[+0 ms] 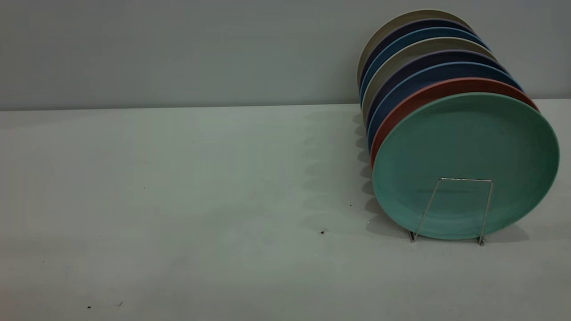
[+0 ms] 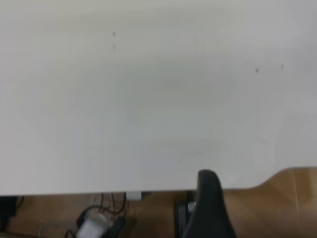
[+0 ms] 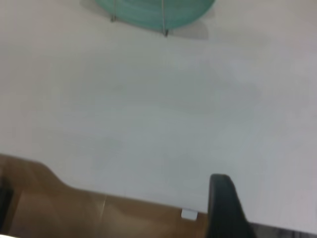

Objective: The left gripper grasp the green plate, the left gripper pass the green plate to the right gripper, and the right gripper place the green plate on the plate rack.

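exterior view: green plate racked | wrist views: one finger each, pincer state unclear

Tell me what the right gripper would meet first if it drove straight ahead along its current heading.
Probably the white table top, short of the round teal-green plate, upright at the front of the thin silver wire rack; before it only bare white table shows. One black finger is visible, so the exact line is uncertain.
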`<state>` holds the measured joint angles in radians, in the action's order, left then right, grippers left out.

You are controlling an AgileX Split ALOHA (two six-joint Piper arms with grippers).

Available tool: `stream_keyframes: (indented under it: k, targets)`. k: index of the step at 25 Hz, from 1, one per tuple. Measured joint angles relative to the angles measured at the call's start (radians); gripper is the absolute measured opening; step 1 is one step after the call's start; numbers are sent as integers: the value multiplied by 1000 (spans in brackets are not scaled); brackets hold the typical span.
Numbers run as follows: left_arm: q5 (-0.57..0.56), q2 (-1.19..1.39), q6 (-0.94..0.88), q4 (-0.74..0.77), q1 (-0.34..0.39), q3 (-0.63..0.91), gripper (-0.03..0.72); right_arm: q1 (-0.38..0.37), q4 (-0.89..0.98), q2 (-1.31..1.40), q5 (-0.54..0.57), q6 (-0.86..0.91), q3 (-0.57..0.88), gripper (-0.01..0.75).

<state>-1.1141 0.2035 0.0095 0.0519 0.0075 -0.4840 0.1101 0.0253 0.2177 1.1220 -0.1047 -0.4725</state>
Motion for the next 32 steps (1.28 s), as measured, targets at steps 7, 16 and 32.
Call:
stream_keyframes:
  k: [7,16,32]
  targets:
    - [-2,-47,0,0,0,0,591,-61,2,-212,5,0,0,453]
    - [-2,-139,0,0,0,0,591,-73,5,-235,11,0,0,453]
    - [-13,-225,-1,1,8,0,591,-73,6,-235,11,0,0,453]
